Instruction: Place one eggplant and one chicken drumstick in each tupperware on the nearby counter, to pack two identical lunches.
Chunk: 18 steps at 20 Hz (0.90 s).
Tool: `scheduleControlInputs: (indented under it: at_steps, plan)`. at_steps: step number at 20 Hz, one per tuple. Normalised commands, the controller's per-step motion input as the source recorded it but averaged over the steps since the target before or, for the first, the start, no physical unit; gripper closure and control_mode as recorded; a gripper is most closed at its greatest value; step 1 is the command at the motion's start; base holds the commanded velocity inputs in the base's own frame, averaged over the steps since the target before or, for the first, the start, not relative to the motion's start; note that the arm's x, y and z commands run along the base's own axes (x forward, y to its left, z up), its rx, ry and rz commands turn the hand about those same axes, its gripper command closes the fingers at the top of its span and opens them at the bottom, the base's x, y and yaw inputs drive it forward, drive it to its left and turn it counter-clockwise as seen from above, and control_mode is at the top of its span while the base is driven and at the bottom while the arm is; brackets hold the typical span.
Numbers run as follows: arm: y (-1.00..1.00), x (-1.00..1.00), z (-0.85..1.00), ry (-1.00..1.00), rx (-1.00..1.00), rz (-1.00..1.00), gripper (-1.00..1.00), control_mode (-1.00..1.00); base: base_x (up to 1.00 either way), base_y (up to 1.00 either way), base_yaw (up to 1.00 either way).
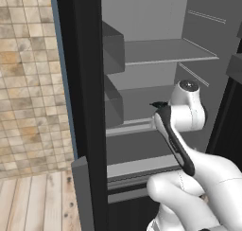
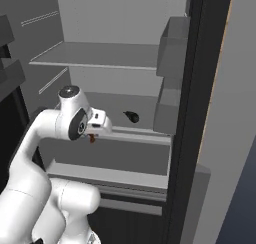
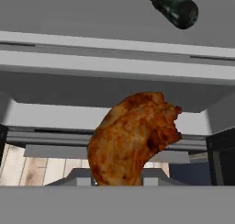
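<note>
Open grey fridge interior (image 2: 115, 18), flat grey shelves (image 1: 165, 50). Dark glossy eggplant (image 2: 132, 117) lies on middle shelf, toward door-side edge. Browned roasted chicken drumstick (image 3: 133, 138) sits clamped in gripper (image 2: 92, 136) in front of shelf's front edge, clear of eggplant.

The white arm comes up from the bottom of both base views. It bends at a big round joint and then reaches forward. In the left base view a dark strip runs along the forearm, and the round wrist joint sits at the top. In the right base view the hand points away and a little down. The pincer (image 2: 92, 137) is at its end, low under the hand. Its fingers are pulled in close and squeeze a chicken drumstick (image 3: 131, 138).
</note>
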Motion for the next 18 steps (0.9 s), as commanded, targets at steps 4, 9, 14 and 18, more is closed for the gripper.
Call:
scheduleControlInputs:
  at_steps: [4,9,14,18]
  plan:
    - [-0.01,-0.51,-0.21,-0.07,-0.01,0.0,1.0,-1.0,0.0,0.0,0.0]
    - [0.0,-0.13,-0.59,-0.25,0.0,0.02,1.0,-1.0,0.0,0.0,0.0]
    - [0.0,0.0,-0.26,-0.15,0.0,0.01,1.0,1.0,-0.04,0.0,0.01]
    - [0.0,0.0,0.0,0.0,0.0,0.0,1.0,1.0,-0.5,0.0,0.01]
